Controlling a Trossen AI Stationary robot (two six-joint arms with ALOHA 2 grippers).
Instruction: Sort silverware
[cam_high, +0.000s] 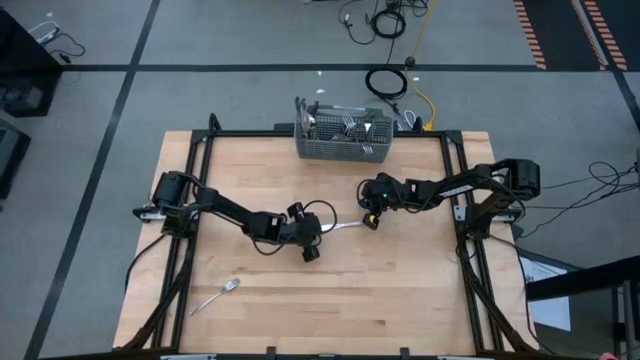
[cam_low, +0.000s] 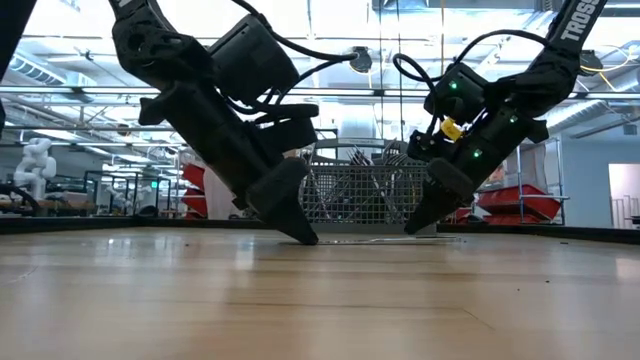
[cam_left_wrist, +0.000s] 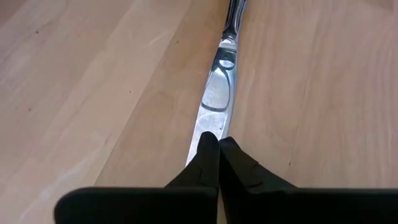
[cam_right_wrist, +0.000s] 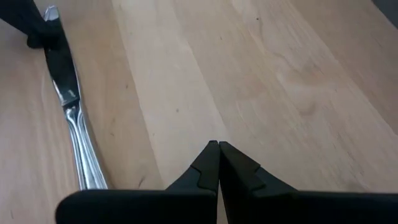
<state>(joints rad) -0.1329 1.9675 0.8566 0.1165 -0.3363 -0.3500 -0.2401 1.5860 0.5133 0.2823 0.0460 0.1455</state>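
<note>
Left gripper (cam_left_wrist: 218, 146) pressed together on blade tip of shiny silver table knife (cam_left_wrist: 217, 93), mid-table. Right gripper (cam_right_wrist: 218, 149) pressed together, empty, beside knife's handle. "TROSS" lettering legible on right arm (cam_low: 572, 22).

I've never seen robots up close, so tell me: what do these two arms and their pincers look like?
Both arms are dark and jointed, with black cables looping along them. The right arm carries white lettering, small green lights and a yellow part near its wrist. The left gripper and right gripper each have two matte black fingers tapering to points.
</note>
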